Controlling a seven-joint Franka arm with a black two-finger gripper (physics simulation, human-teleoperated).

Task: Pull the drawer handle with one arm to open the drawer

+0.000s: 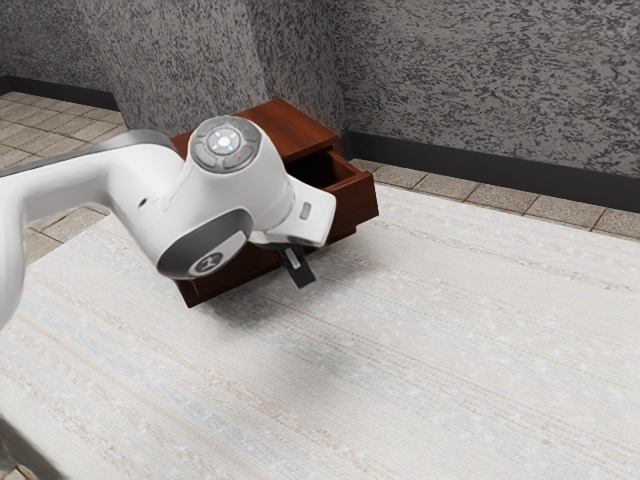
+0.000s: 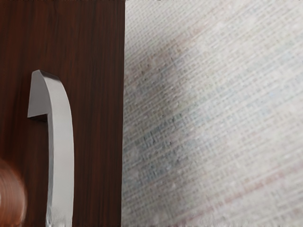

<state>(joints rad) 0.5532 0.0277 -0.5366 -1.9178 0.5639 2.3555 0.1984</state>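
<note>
"Where's the drawer?"

"The drawer [image 1: 352, 192] stands pulled out of the dark red-brown cabinet [image 1: 290, 125], jutting toward the exterior view's right. From above you can look into its dark hollow."

"And the robot?"

"The white arm [image 1: 200, 200] comes in from the exterior view's left, and its bulk hides most of the drawer's front. The black gripper [image 1: 298, 268] pokes out beneath the hand, low, right by that front."

"Is it clamped on anything, or apart?"

"I cannot tell; the hand covers too much of it."

"What about the handle?"

"In the wrist view the handle [image 2: 59, 156] is a curved silver bar mounted on the dark wood front [image 2: 94, 71], close before the hand. Past the wood's edge lies the pale woven tabletop [image 2: 213, 118]. A blurred brownish blob [image 2: 9, 196] sits next to the handle; what it is, I can't say."

"And around it?"

"The cabinet rests on that pale surface, with a speckled grey wall [image 1: 480, 70] and tan floor tiles [image 1: 560, 210] behind."
</note>
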